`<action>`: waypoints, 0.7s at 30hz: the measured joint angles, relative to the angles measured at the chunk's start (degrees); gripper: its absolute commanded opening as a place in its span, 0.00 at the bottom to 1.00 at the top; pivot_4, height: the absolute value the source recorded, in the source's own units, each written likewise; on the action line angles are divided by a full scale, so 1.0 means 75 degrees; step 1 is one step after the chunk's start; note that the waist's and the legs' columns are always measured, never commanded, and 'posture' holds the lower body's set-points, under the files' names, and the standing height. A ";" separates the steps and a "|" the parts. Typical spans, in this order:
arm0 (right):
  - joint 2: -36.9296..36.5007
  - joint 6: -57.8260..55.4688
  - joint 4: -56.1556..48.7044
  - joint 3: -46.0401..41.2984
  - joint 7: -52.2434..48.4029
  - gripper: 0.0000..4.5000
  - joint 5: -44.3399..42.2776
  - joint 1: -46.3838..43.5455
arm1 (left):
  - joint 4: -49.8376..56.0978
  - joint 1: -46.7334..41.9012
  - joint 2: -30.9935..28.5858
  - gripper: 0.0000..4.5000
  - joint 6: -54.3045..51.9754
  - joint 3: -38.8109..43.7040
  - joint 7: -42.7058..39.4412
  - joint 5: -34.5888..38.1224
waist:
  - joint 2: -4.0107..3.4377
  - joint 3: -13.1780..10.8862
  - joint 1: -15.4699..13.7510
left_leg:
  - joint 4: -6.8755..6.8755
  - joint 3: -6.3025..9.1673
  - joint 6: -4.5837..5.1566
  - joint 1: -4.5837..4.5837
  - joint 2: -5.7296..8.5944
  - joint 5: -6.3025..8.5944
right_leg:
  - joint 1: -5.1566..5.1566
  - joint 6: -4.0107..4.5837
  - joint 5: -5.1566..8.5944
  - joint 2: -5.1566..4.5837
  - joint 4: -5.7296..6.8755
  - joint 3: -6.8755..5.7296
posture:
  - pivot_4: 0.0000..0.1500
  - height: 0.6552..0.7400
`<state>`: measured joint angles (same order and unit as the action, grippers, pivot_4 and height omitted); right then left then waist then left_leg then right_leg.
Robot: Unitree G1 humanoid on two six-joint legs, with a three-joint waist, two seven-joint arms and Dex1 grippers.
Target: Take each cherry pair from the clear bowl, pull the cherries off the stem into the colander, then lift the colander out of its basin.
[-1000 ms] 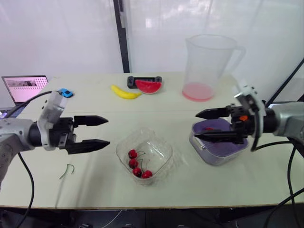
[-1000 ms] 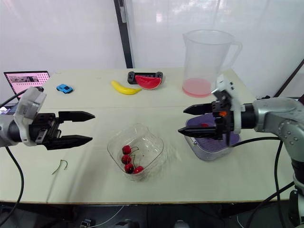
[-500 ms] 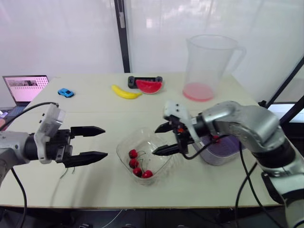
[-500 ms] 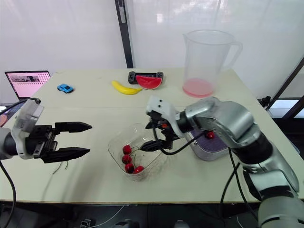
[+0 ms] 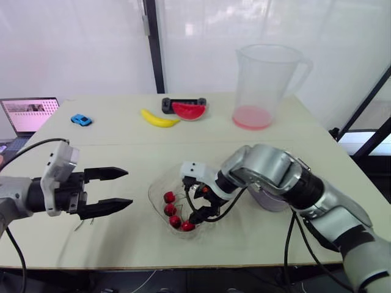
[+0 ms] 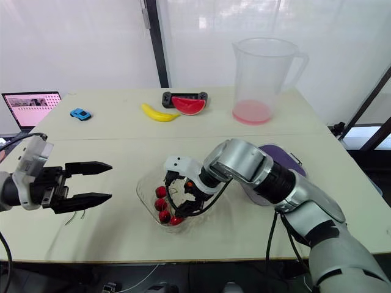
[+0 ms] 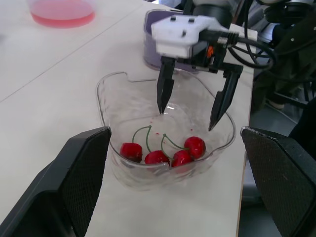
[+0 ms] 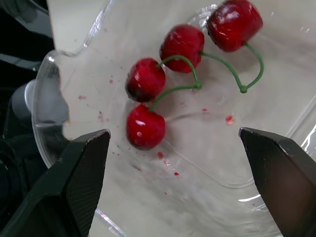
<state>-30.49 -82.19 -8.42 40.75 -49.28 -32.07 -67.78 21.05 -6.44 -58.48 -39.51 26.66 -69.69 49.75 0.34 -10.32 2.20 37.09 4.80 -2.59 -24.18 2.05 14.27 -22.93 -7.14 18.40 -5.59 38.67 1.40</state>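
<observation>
The clear bowl (image 5: 160, 188) sits at the table's front middle. It holds two cherry pairs (image 8: 144, 79), four red cherries joined by green stems. My right gripper (image 5: 198, 202) reaches down inside the bowl, open, its fingertips (image 7: 162, 109) just beside the cherries and touching none. My left gripper (image 5: 129, 187) hovers open to the left of the bowl, with nothing in it. The purple colander (image 6: 280, 154) in its basin lies right of the bowl, mostly hidden behind my right arm.
A loose green stem (image 6: 73, 215) lies on the table below my left gripper. At the back stand a tall pitcher (image 5: 264, 79) with pink liquid, a banana (image 5: 157, 118), a watermelon slice (image 5: 190, 110), a blue toy car (image 5: 79, 119) and a laptop (image 5: 27, 114).
My right arm has swung left from over the colander to the bowl and lowered its open fingers into it. My left gripper has drifted slightly left and down.
</observation>
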 measured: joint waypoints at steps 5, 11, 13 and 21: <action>0.0199 0.0277 0.0405 0.0596 -0.0241 1.00 0.0286 -0.0224 | 0.0047 0.0001 0.0088 0.98 0.0006 -0.0074 0.0090 -0.0001 | 0.0000 0.0000 0.0047 | -0.0004 0.0001 0.0000 0.0000 0.0001 0.0000 | -0.0009 0.0000 0.0000 0.0000 0.0011 0.0000 | 1.00 1.00; 0.0440 0.0717 0.0861 0.1155 -0.0628 1.00 0.0657 -0.0435 | 0.0213 0.0033 0.0178 0.98 0.0009 -0.0091 0.0221 0.0000 | 0.0000 0.0000 0.0047 | -0.0002 -0.0001 0.0000 -0.0001 0.0001 0.0000 | -0.0026 0.0000 0.0000 -0.0001 0.0041 0.0002 | 1.00 1.00; 0.0493 0.0895 0.1032 0.1342 -0.0819 1.00 0.0817 -0.0548 | 0.0254 0.0049 0.0224 0.98 0.0009 -0.0091 0.0273 0.0000 | 0.0000 0.0000 0.0049 | -0.0002 -0.0001 -0.0001 -0.0001 0.0002 -0.0001 | -0.0028 0.0000 0.0000 -0.0001 0.0041 0.0003 | 1.00 1.00; 0.0868 0.1554 0.1849 0.1889 -0.1418 0.60 0.1448 -0.0676 | 0.0350 0.0156 0.0332 1.00 0.0010 -0.0096 0.0447 0.0001 | 0.0001 0.0000 0.0048 | -0.0002 -0.0001 -0.0004 -0.0002 0.0003 -0.0002 | -0.0030 0.0000 0.0000 0.0000 0.0043 0.0003 | 1.00 1.00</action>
<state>-23.98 -70.53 5.45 54.92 -59.92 -21.21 -72.85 23.67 -5.27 -55.99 -39.44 25.93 -66.34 49.76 0.34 -10.31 2.57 37.07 4.80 -2.62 -24.19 2.07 14.25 -23.15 -7.13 18.40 -5.60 39.00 1.42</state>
